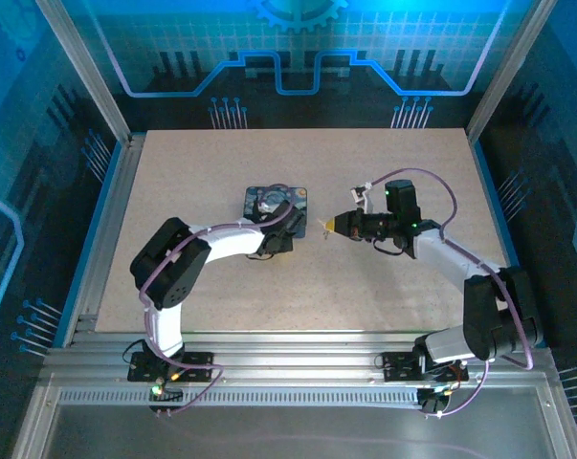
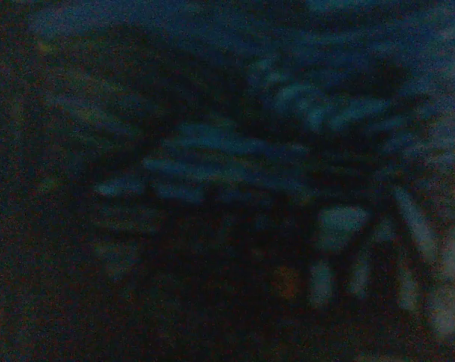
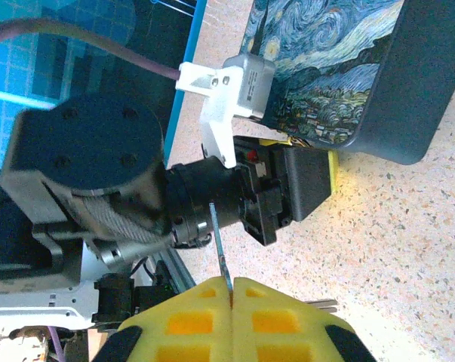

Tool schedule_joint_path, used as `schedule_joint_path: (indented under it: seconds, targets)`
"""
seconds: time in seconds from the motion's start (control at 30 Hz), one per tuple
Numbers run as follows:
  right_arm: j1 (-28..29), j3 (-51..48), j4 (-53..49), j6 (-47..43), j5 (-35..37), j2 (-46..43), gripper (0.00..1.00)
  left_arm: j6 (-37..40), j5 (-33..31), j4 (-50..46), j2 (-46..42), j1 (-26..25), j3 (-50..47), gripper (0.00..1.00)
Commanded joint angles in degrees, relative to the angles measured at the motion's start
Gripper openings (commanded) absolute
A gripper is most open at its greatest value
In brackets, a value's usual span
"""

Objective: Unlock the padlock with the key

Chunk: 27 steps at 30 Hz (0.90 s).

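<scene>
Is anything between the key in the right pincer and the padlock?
The left pincer lies straight ahead of the key held in the right pincer, in front of the Starry Night box. The padlock itself cannot be made out.

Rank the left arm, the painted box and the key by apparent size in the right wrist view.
1. left arm, largest.
2. painted box, though cropped by the frame.
3. key, a thin sliver.

box [image 1: 269,202] on table [image 1: 412,172] | left gripper [image 1: 286,220] at its near edge | right gripper [image 1: 332,226] with key [image 3: 219,243], right of box
</scene>
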Motion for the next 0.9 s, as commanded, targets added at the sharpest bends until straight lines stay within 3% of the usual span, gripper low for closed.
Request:
schedule_joint_path:
  seconds: [0.0, 0.3, 0.5, 0.67, 0.87]
  targets:
    - [0.1, -1.8, -2.7, -3.2, 1.1, -2.9, 0.0, -4.4, 14.7, -4.1, -4.0, 2.3, 0.9, 0.0]
    - [0.3, -3.6, -5.9, -6.0, 0.7, -9.1, 0.0, -10.2, 36.7, -14.0, -9.5, 8.9, 7.2, 0.0]
    - [2.9, -5.4, -5.7, -6.4, 0.1, -12.1, 0.0, -19.4, 48.1, -13.1, -11.2, 12.1, 9.4, 0.0]
    - [6.0, -5.5, -3.1, -7.7, -0.4, -12.5, 0.0, -27.4, 53.7, -9.1, -12.3, 12.6, 9.6, 0.0]
    - [7.7, -3.1, -1.1, -10.5, 0.3, -8.8, 0.0, -33.6, 56.1, -3.8, -14.4, 12.6, 8.5, 0.0]
